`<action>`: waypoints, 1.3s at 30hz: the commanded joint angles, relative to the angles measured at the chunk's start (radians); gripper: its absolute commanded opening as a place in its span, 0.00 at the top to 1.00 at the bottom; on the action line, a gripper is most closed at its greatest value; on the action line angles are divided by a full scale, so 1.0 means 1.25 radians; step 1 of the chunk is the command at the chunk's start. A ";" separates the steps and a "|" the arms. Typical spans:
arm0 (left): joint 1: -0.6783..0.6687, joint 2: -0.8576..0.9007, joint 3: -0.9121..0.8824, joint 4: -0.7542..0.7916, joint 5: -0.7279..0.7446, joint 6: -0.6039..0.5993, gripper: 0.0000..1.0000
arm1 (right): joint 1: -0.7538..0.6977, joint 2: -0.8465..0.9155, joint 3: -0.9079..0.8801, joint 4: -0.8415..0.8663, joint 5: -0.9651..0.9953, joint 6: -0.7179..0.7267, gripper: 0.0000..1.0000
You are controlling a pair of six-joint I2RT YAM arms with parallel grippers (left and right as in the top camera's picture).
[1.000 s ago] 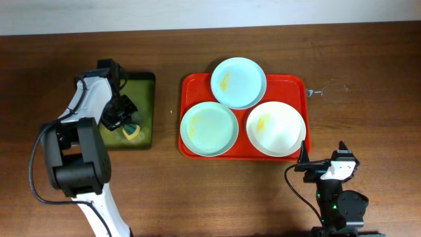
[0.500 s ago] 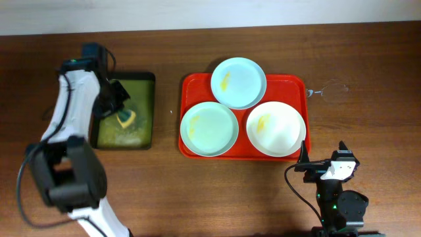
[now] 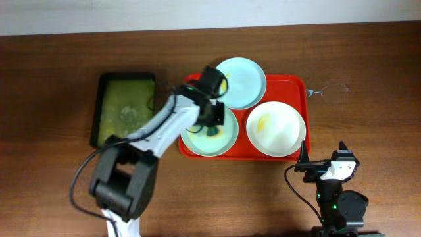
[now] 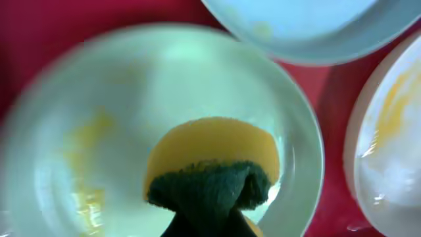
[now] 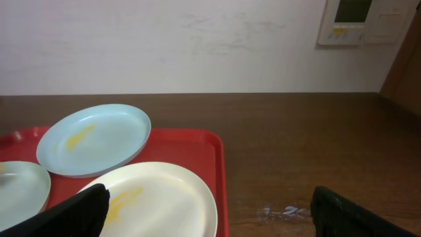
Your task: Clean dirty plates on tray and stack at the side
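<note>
Three plates lie on the red tray: a light-blue plate at the back, a mint plate at front left and a white plate at front right, each with yellow smears. My left gripper is shut on a yellow-and-green sponge and holds it on the front-left mint plate. My right gripper is open and empty in front of the tray, near the white plate.
A dark tray with a green inside lies left of the red tray. A small clear smudge marks the table right of the red tray. The table's far edge meets a white wall.
My left arm has swung right from the dark tray to the red tray, carrying the sponge onto the front-left mint plate. The right arm has not moved.
</note>
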 commanded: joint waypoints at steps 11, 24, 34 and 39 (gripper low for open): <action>0.002 0.031 -0.007 -0.012 -0.078 -0.008 1.00 | 0.005 -0.006 -0.006 0.121 -0.230 0.215 0.02; 0.002 0.031 -0.007 -0.016 -0.078 -0.007 1.00 | 0.004 0.311 0.601 -0.103 -0.181 0.149 0.01; 0.002 0.031 -0.007 -0.015 -0.079 -0.064 1.00 | 0.055 1.079 0.908 -0.464 -0.672 0.206 0.38; 0.002 0.031 -0.007 -0.014 -0.079 -0.064 1.00 | 0.162 1.327 1.107 -0.656 -0.259 0.171 0.19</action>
